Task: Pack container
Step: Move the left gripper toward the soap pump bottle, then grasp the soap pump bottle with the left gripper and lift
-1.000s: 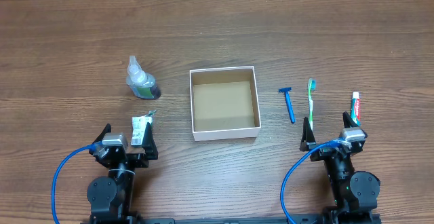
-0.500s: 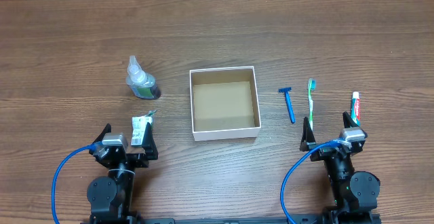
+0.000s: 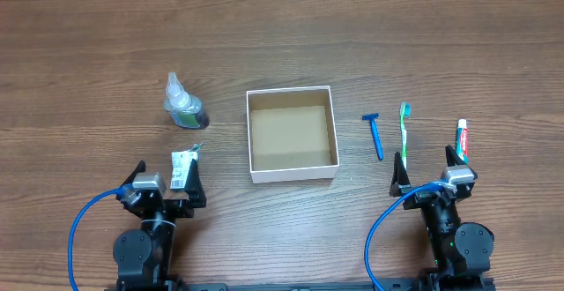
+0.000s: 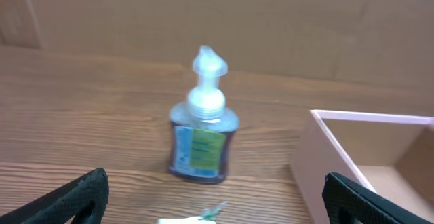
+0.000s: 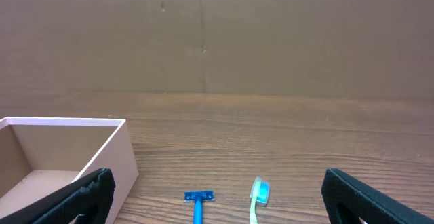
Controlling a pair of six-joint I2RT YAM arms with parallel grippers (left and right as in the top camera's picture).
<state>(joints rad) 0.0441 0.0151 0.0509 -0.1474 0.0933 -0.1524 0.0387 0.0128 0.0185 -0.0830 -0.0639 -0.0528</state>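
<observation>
The container, a square open box with white walls and brown cardboard inside, sits mid-table; it also shows in the left wrist view and the right wrist view. A clear pump bottle lies to its left, with a small white packet nearer me. A blue razor, a green toothbrush and a toothpaste tube lie to its right. My left gripper is open and empty on the near side of the packet. My right gripper is open and empty near the toothbrush.
The wooden table stretches round all the items. A brown cardboard wall stands at the far side. Blue cables loop by both arm bases at the near edge.
</observation>
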